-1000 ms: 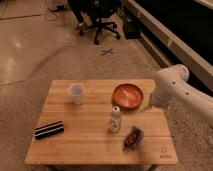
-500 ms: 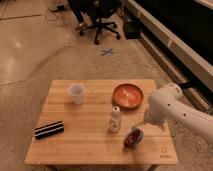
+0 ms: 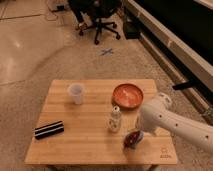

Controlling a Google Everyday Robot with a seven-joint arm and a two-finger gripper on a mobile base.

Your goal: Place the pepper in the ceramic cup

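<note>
The small dark red pepper (image 3: 131, 140) lies on the wooden table (image 3: 90, 137) near its front right edge. The white ceramic cup (image 3: 76, 93) stands upright at the back left of the table, far from the pepper. My white arm reaches in from the right, and its gripper (image 3: 137, 133) hangs right over the pepper, at or just above it. The arm's bulky white link hides most of the gripper.
A wide orange-red bowl (image 3: 127, 95) sits at the back right of the table. A small pale bottle (image 3: 115, 119) stands just left of the pepper. A dark rectangular sponge (image 3: 49, 129) lies at the front left. An office chair (image 3: 99, 15) stands on the floor behind.
My arm has swung from beside the bowl toward the front of the table and lowered, bringing the gripper over the pepper. The objects on the table have not moved.
</note>
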